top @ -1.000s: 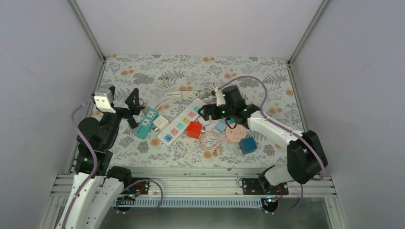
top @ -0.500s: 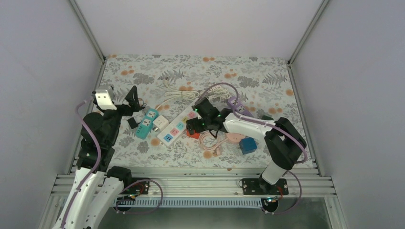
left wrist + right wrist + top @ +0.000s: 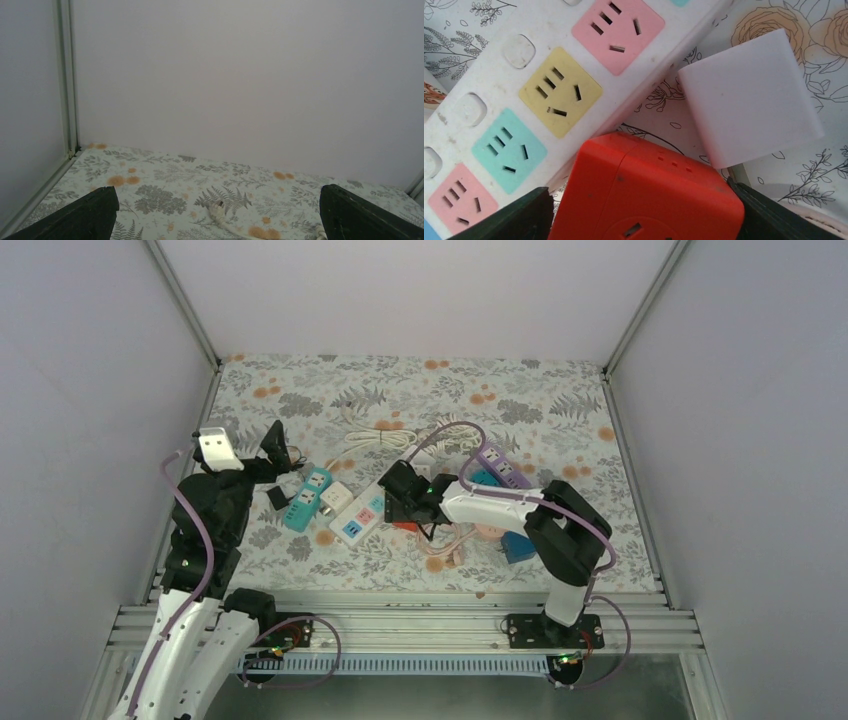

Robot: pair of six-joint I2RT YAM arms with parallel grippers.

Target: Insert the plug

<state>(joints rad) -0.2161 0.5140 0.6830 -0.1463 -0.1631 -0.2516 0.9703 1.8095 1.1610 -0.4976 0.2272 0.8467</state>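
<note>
The plug is a red cube [image 3: 649,190] lying on the floral mat beside a white power strip [image 3: 549,95] with pink, yellow and teal sockets. My right gripper [image 3: 641,210] straddles it, one black finger against each side, and the cube still rests on the mat. From above, the right gripper [image 3: 405,508] covers most of the red cube [image 3: 404,526], right next to the strip [image 3: 362,512]. My left gripper [image 3: 279,470] hovers at the left, open and empty. Its wrist view shows fingers [image 3: 85,215] wide apart over bare mat.
A white cube [image 3: 749,100] sits just beyond the red one. Left of the strip lie a teal strip [image 3: 307,498] and a white adapter [image 3: 337,497]. A purple strip [image 3: 497,465], blue cube [image 3: 518,545], pink cable [image 3: 440,540] and a white corded plug [image 3: 218,207] lie around.
My right arm swung left from the middle of the mat and came down over the red cube, its jaws narrowing onto it. The left arm barely shifted.
</note>
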